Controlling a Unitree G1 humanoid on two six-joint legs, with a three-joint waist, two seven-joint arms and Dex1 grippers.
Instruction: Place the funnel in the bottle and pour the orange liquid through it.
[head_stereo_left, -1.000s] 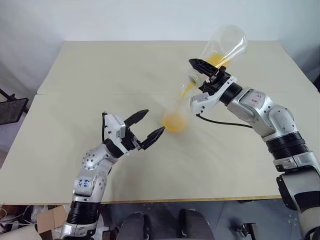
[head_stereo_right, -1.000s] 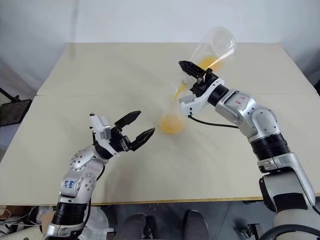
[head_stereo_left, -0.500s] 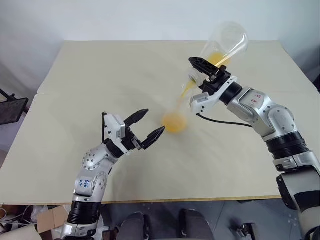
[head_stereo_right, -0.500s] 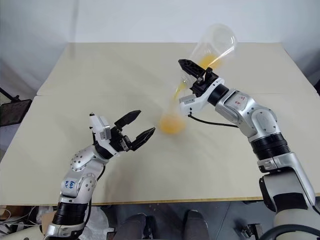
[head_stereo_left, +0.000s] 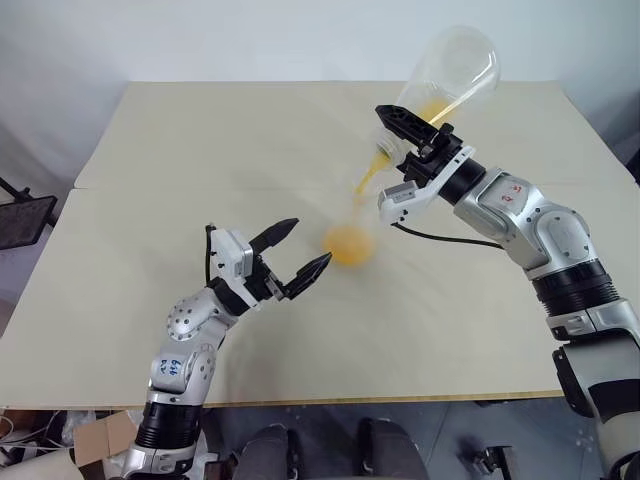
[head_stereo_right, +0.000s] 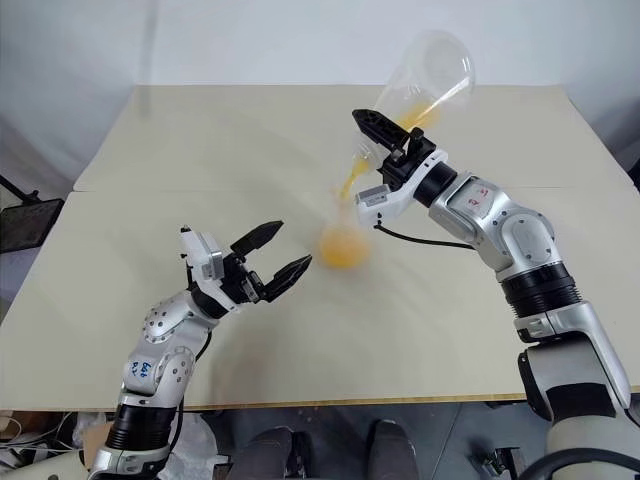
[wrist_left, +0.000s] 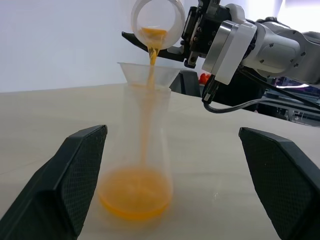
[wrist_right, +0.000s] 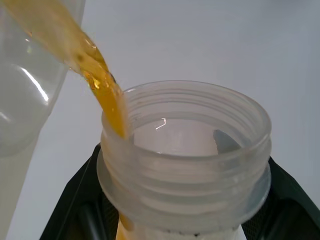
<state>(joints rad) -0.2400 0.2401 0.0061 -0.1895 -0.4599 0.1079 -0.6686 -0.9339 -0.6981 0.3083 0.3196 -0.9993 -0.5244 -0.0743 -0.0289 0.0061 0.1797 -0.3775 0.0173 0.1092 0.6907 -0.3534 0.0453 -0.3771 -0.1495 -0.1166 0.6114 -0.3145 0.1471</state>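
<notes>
The small clear conical bottle (head_stereo_left: 349, 232) stands upright mid-table with the clear funnel (wrist_left: 148, 75) seated in its mouth. Orange liquid (head_stereo_left: 348, 246) pools in its base. My right gripper (head_stereo_left: 405, 135) is shut on the neck of a large clear flask (head_stereo_left: 452, 72), tipped mouth-down above the funnel. A thin orange stream (head_stereo_left: 367, 181) falls from the flask's threaded mouth (wrist_right: 185, 150) into the funnel. My left gripper (head_stereo_left: 309, 242) is open and sits low just left of the bottle without touching it. In the left wrist view its black fingers (wrist_left: 75, 175) stand to either side of the bottle.
The pale table (head_stereo_left: 200, 150) stretches wide around the bottle, with its front edge near my arms. A dark stand (head_stereo_left: 20, 225) sits off the table's left side. A cardboard box (head_stereo_left: 95, 435) lies on the floor at lower left.
The flask's base has risen, so it tips more steeply, and the orange stream keeps running. The left gripper has not moved.
</notes>
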